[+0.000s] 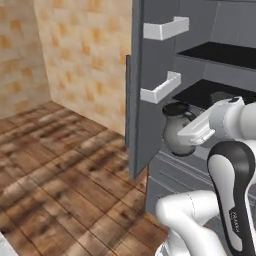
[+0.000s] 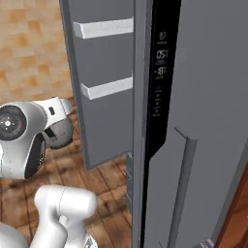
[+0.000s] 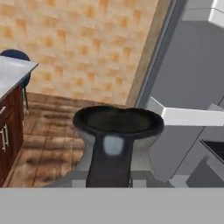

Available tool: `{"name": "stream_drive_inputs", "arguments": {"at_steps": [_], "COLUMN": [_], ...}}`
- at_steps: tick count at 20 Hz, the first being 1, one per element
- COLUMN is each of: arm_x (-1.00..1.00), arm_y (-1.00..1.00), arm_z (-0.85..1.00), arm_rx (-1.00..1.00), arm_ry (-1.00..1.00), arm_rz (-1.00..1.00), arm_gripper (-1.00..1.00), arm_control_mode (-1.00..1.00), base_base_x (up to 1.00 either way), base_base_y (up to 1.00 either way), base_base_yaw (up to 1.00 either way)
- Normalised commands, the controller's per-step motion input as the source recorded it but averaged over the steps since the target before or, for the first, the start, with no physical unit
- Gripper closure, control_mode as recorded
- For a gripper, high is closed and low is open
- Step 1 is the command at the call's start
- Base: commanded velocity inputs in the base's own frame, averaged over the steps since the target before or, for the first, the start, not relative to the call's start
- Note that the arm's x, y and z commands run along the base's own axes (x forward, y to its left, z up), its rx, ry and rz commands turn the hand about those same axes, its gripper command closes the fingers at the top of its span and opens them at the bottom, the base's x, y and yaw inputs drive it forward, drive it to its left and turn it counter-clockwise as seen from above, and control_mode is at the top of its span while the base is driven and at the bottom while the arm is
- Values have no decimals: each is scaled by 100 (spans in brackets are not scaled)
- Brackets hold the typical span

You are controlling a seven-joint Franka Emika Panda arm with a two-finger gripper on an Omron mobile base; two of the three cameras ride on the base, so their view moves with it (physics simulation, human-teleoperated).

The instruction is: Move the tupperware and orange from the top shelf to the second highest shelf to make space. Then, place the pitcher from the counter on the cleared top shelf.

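- At the open fridge, the gripper (image 1: pixel 186 134) is clenched on the pitcher (image 1: pixel 178 134), holding it in the air just outside the fridge interior, beside the open door (image 1: pixel 145 100).
- The hand view looks down onto the pitcher's dark flared rim (image 3: pixel 118 120); I cannot make out the finger tips themselves there, so the grasp is judged from the jug hanging off the hand.
- To do this step well, I judge the jug should rise and stay upright, clearing the two white door bins (image 1: pixel 165 27) before it goes inward.
- It should then go onto the top shelf (image 1: pixel 220 54), not the second highest shelf (image 1: pixel 200 92) that lies nearest it now.
- Counted: one pitcher, one gripper, two black shelf boards, two door bins.
- A small dark box (image 1: pixel 222 97) sits on the lower board, possibly the tupperware; I cannot tell for sure.
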Motion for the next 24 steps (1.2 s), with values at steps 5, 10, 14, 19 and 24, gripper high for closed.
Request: {"name": "stream_drive_inputs", "arguments": {"at_steps": [5,10,14,19,24], "arm_x": [0,0,0,0,0], "arm_y": [0,0,0,0,0], "arm_z": [0,0,0,0,0], "arm_rx": [0,0,0,0,0], "arm_ry": [0,0,0,0,0], "arm_rz": [0,0,0,0,0], "arm_gripper": [100,100,100,100,100], "arm_control_mode": [100,100,100,100,100], "base_base_x": [45,49,52,53,43], "base_base_y": [2,16,26,16,16], "base_base_yaw": [-48,-49,-47,-47,-46]}}
